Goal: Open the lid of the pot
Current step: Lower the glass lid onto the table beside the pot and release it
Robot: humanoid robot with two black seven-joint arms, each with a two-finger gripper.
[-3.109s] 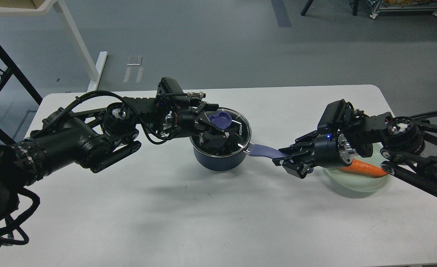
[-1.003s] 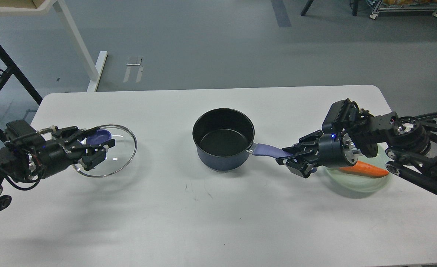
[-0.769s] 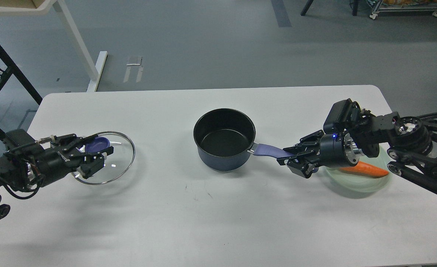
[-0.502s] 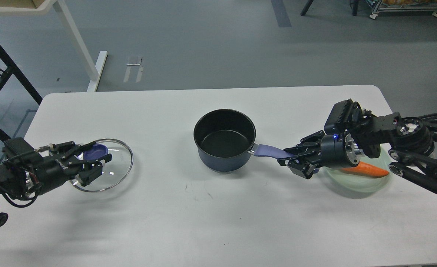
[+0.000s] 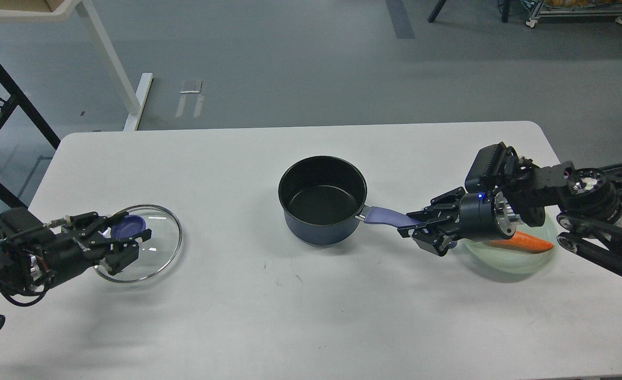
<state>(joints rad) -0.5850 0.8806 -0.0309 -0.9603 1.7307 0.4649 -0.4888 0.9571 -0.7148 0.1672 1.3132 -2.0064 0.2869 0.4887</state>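
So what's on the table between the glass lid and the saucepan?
Nothing: in the head view, only bare white table lies between the lid, at the left gripper, and the open saucepan.

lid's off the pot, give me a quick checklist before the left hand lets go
1. Lid clear of the pot: ok, it is far to the left and the pot stands open.
2. Left hand gripping the lid at its knob: ok.
3. Lid resting on the table: cannot tell, the views do not show whether its rim touches.
4. Bare table under the lid: ok.
5. Right hand steadying the pot by its handle: ok.
6. Plate with the carrot away from the lid: ok.
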